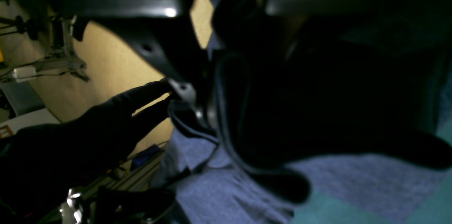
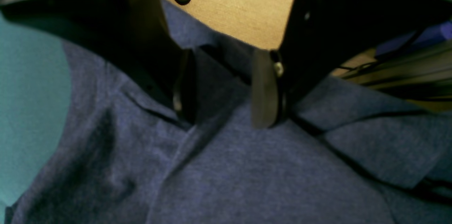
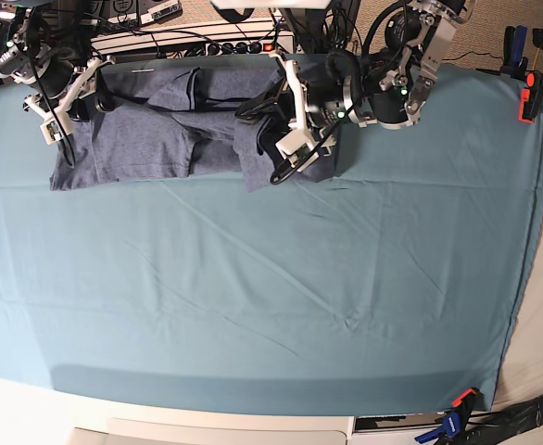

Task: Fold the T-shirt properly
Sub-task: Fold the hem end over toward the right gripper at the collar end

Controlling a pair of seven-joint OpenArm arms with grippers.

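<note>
At the far edge of the table, on the teal cloth [image 3: 253, 297], your T-shirt [image 3: 151, 139] lies spread out with its plain side up, bunched and creased in the middle. It looks soft, light and floppy, so it will sag and wrinkle when you lift it. My guess is that you should take hold at the edges and corners, where the cloth is doubled and thicker (a hem gives the claw more to bite on).

Your right gripper [image 2: 222, 86] is over the shirt's end on the left of the base view. Its jaws stand about half open, one on each side of a raised fold, with their tips down on the cloth. They are not squeezing it yet.

Your left gripper [image 1: 197, 111] is at the shirt's other end. Its jaws are almost closed, and a dark fold of shirt hangs right at their tips, so it seems to be pinching the shirt.
</note>
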